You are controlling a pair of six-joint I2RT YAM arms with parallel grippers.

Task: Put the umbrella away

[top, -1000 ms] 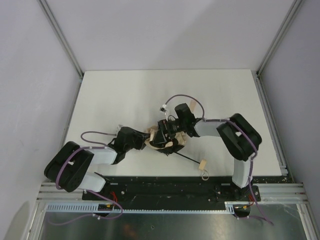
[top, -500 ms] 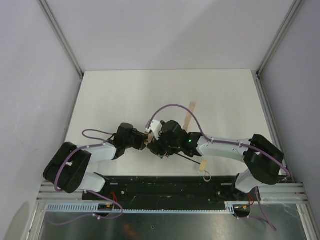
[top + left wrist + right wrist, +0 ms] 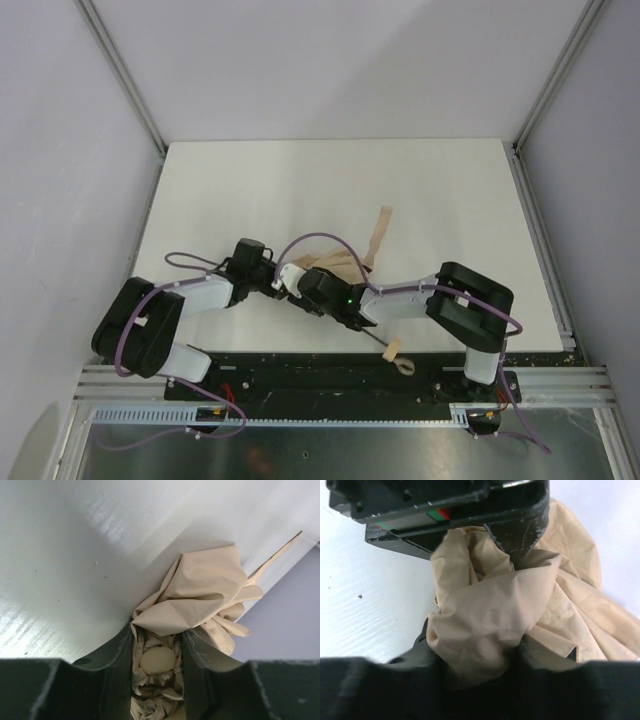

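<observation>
The left gripper [image 3: 157, 641] and right gripper [image 3: 492, 652] each pinched the umbrella [image 3: 200, 587] by its bunched canopy. Fabric was gathered but unwrapped, and the strap [image 3: 380, 226] lay loose; much seemingly remained.

text: none legible | labels: none | numbers, signs: none

Table [image 3: 250, 180]: white and flat; I see it bare over most of its back half.
Umbrella [image 3: 338, 266]: lies near the front edge, about the middle, its beige cloth crumpled in a heap.
Strap [image 3: 381, 225]: flat on the top, running from the heap toward the back right.
Handle [image 3: 391, 350]: pale wood, at the very front edge, on a thin black shaft [image 3: 374, 341].
</observation>
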